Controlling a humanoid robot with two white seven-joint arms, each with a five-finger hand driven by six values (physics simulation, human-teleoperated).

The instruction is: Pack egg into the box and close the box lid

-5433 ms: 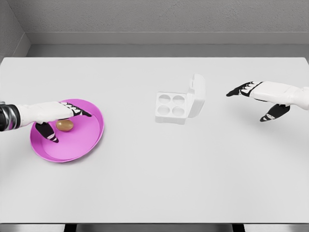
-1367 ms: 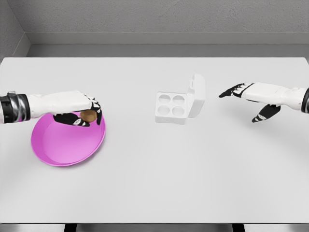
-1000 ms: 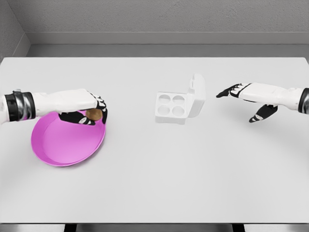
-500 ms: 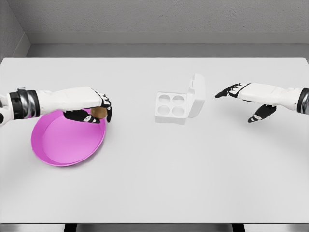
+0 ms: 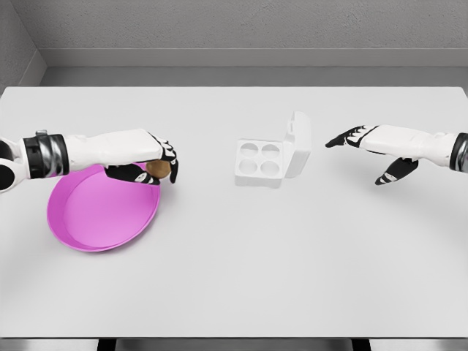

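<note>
Your left hand [image 5: 150,162] pinches the egg [image 5: 157,169], well left of the box [image 5: 262,162]; a loosened grip drops it. Right hand [image 5: 373,146] spread.

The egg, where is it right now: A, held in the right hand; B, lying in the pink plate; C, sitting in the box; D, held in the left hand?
D: the egg sits between the curled fingers of the left hand, just past the plate rim.
</note>
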